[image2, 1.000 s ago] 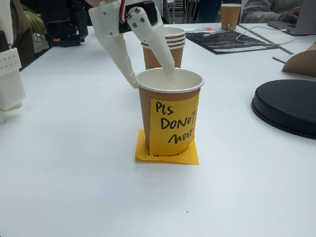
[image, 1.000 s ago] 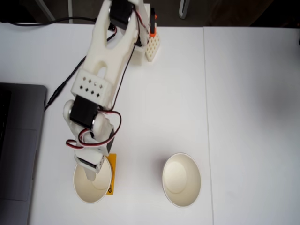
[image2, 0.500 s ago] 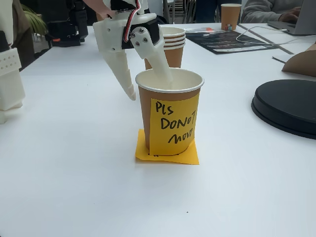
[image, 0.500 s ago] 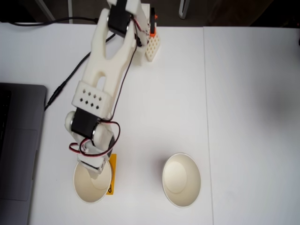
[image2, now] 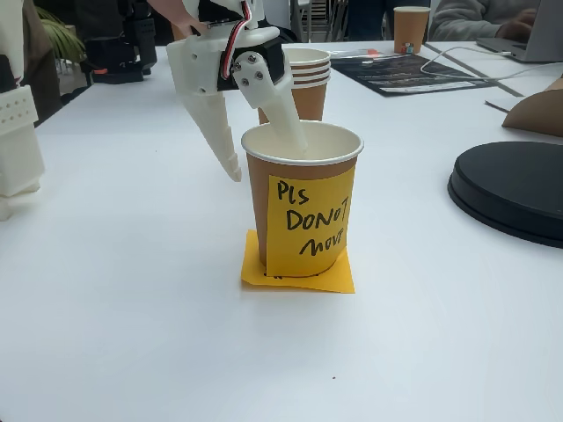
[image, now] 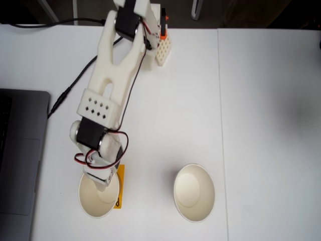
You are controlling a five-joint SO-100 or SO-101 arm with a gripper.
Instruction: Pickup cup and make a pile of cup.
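Stacking was judged not yet done: the gripper was spread astride the rim of the noted cup, one finger inside, while the other cup was left standing well apart.

An office or shared workroom. A long white table runs far back in a fixed view, where a seated person's arm rests beside an open laptop at the far right. Papers on a dark mat and a loose cable lie nearby. In the other fixed view, a grey laptop sits at the left edge of the table.
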